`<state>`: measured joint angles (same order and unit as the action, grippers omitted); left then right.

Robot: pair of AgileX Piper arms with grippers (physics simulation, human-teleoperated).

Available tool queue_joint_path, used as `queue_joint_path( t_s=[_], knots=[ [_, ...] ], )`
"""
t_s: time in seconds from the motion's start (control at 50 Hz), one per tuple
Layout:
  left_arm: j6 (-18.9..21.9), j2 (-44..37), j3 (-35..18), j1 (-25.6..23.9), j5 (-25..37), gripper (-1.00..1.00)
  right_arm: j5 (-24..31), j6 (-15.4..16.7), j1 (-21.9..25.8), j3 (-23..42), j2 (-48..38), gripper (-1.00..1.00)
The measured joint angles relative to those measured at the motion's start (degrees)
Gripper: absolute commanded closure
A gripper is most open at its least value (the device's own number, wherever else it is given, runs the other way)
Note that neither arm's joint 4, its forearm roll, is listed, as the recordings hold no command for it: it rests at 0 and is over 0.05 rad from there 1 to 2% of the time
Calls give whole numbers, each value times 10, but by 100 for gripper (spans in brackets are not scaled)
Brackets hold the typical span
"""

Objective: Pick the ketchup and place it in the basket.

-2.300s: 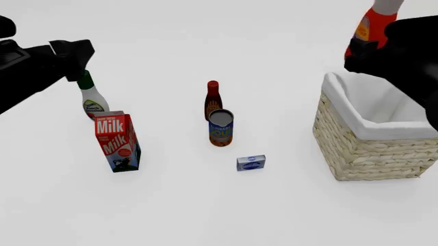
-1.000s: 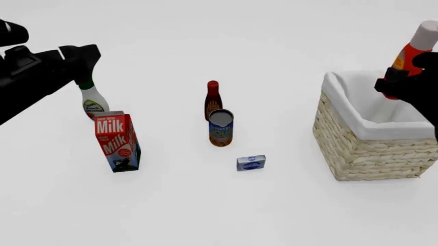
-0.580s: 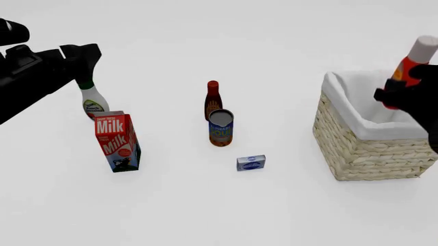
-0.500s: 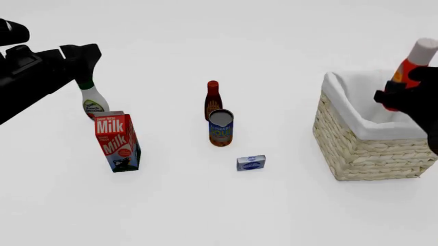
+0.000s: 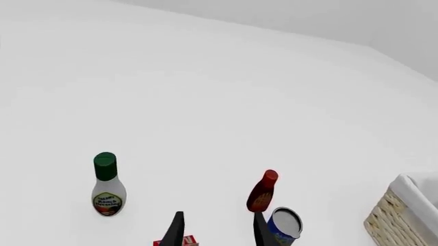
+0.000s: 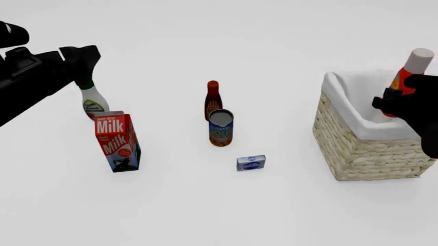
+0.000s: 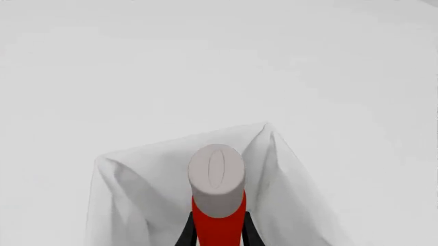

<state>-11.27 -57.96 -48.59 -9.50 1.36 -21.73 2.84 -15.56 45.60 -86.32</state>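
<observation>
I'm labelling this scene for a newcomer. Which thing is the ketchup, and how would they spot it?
Find the big wicker basket at the table's right. Above its white-lined opening the right gripper holds the ketchup tilted. It is bright red with a tall white cap, unlike the slim dark bottle and the green-capped white bottle.

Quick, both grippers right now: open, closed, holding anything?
Left gripper: open, holding nothing.
Right gripper: closed on the ketchup, above the basket.

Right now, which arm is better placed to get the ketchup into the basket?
Right. Its pincer already grips the ketchup above the basket; the left pincer is across the table, holding nothing.
</observation>
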Motion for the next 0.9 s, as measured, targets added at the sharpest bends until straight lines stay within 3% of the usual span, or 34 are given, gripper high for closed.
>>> queue_joint_path(
  t_s=[0.24,0.26,0.58,0.9],
  knots=[
    [-1,0,2,1,-2,-100,-10,2,-2,9,-14,100],
    [-1,0,3,2,-2,-100,-10,2,-2,9,-15,-100],
    [-3,1,6,2,-4,-100,4,7,-3,9,-7,-100],
    [-4,2,5,-1,-5,-100,52,15,18,16,66,-100]
  ],
)
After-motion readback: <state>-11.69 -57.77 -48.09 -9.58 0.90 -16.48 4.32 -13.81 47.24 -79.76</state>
